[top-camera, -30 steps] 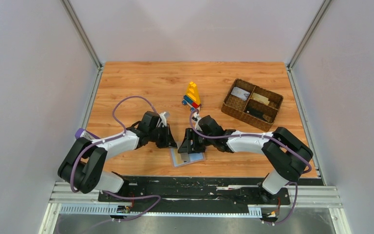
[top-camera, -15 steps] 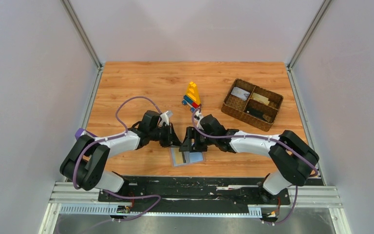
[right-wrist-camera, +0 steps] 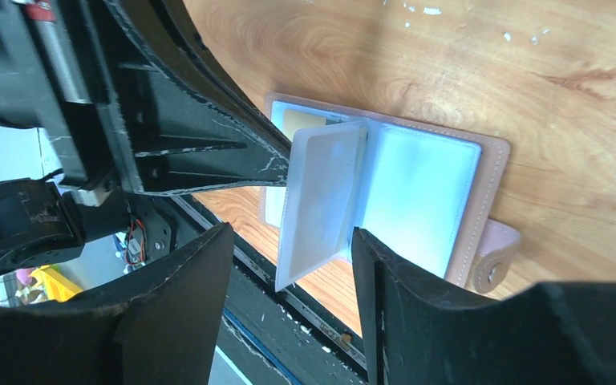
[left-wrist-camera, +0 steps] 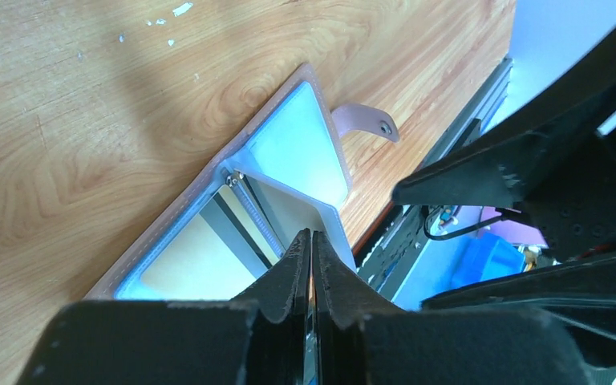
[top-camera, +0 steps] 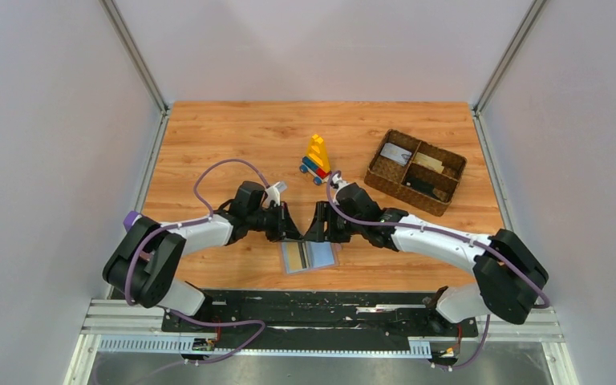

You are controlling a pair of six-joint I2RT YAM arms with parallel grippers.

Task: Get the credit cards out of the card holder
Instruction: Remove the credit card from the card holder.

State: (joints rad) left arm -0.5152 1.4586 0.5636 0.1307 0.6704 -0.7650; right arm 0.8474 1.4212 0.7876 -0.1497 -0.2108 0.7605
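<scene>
Tan card (left-wrist-camera: 184, 258) in blue card holder (top-camera: 322, 256), left end effector (left-wrist-camera: 311, 237) pinching holder, right end effector (right-wrist-camera: 290, 237) apart

table (top-camera: 224, 136): smooth wood grain; card holder (right-wrist-camera: 425, 184): glossy translucent plastic sleeves; basket (top-camera: 401, 196): brown woven fibre

We find no legible text, brand, number or sign in any view. Card holder (top-camera: 309, 257) sleeves, lower centre: blank. Credit cards (top-camera: 395, 155) in woven basket (top-camera: 403, 196), upper right: too small to read.
</scene>
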